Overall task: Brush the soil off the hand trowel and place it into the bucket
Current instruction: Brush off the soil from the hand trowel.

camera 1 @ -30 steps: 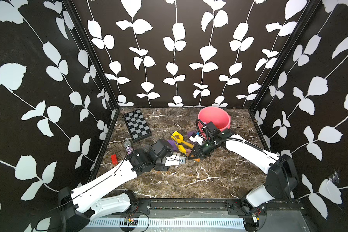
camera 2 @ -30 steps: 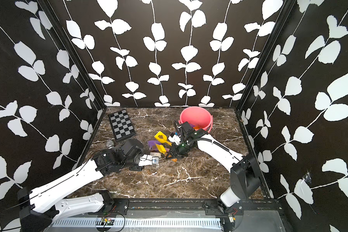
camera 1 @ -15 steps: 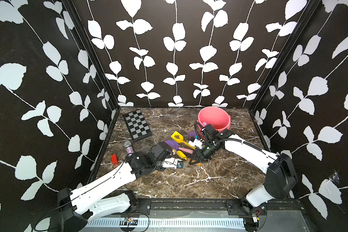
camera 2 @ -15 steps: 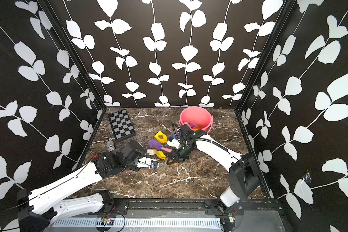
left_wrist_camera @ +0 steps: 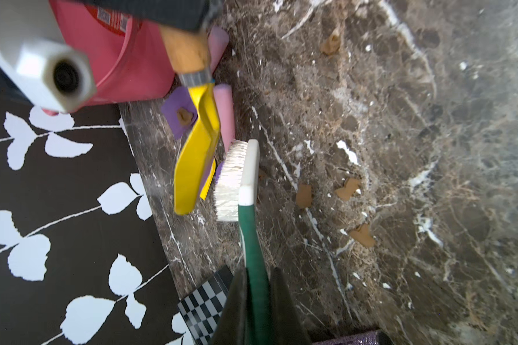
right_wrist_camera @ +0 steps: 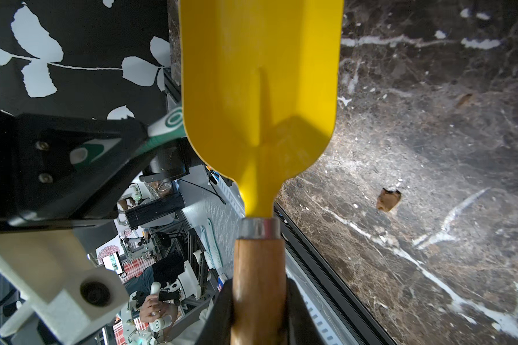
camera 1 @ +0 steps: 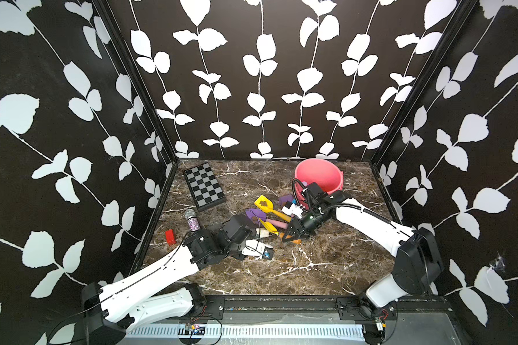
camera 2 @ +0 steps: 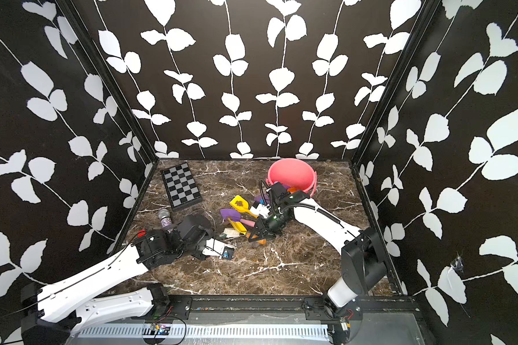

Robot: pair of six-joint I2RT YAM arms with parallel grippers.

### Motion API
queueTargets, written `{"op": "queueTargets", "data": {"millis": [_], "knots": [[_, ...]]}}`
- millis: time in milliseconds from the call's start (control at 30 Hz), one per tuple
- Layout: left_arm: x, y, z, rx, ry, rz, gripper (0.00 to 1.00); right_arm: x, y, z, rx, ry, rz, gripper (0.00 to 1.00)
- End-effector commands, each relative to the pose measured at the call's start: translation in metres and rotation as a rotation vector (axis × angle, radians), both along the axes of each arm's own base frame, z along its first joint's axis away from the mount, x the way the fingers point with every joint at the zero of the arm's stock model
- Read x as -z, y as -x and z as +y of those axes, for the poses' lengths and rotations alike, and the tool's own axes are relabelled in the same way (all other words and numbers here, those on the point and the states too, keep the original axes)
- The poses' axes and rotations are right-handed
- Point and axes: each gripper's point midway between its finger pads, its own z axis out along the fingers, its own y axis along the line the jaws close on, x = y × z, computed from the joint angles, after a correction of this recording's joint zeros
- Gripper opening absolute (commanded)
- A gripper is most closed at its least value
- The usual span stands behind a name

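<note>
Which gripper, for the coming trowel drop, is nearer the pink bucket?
Right. The right gripper, holding the trowel, is in front of the bucket; the left gripper, holding the brush, is farther front-left.

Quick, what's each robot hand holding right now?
Left hand: closed on the green-handled brush.
Right hand: closed on the yellow trowel, by its wooden handle.

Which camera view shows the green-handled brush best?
The left wrist view: the brush shows its white bristles and green handle, beside the yellow trowel. The right wrist view shows only part of its green-and-white handle; both top views show just a small pale shape.
</note>
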Motion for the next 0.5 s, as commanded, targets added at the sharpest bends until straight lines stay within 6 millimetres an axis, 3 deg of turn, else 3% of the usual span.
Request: {"op": "queueTargets", "data": {"millis": [0,133,300,467], "knots": [[-0.021,-0.005,-0.012,0.033,0.058,-0.059,0.00,-0.002,0.008,0.008,-0.062,-0.023,0.014,0.00],[-0.016,-0.014,0.003,0.000,-0.024,-0.119,0.00,0.003,0.016,-0.001,-0.083,-0.001,0.023,0.00],[-0.011,-0.027,0.026,-0.060,-0.103,-0.200,0.00,-0.013,0.020,-0.011,-0.073,-0.040,-0.016,0.00],[-0.015,-0.014,0.022,-0.015,-0.049,-0.146,0.00,-0.015,0.009,-0.011,-0.031,-0.042,-0.042,0.00]]}}
